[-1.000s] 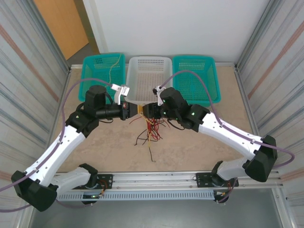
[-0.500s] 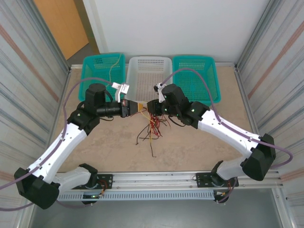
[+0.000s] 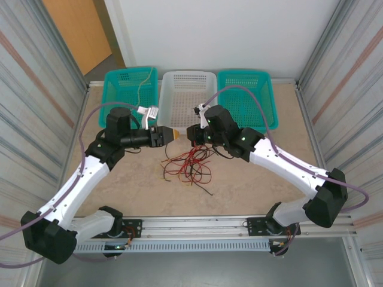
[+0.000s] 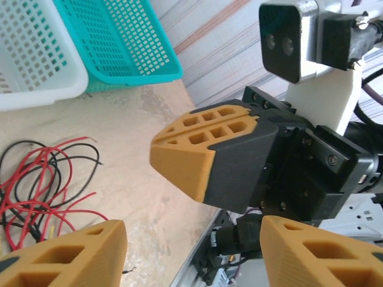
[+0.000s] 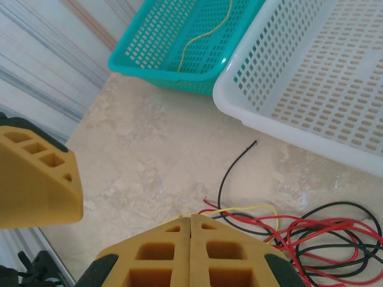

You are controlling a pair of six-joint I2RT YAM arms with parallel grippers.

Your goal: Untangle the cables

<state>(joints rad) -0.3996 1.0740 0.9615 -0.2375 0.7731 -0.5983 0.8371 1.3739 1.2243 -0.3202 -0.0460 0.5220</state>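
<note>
The cables point(image 3: 187, 166), a loose tangle of thin red, black and yellow wires, lie spread on the table below and between both grippers. My left gripper point(image 3: 172, 135) hangs above them, open, with nothing between its fingers point(image 4: 60, 257). Facing it tip to tip is my right gripper point(image 3: 190, 134), shut, its orange fingers pressed together point(image 5: 190, 218). One yellow cable point(image 5: 251, 208) runs right past those fingertips; I cannot tell whether it is pinched. The left wrist view has the tangle point(image 4: 42, 185) at lower left. A lone yellow cable point(image 3: 142, 86) lies in the left teal basket point(image 3: 116, 95).
A white basket point(image 3: 188, 113) stands at the back between the left teal basket and a right teal basket point(image 3: 245, 101). Corrugated walls close in both sides. A metal rail point(image 3: 197, 226) with the arm bases runs along the near edge.
My left gripper has opened and let go of the hanging bundle, which dropped and spread out on the table. My right gripper has closed and moved slightly up and right.
</note>
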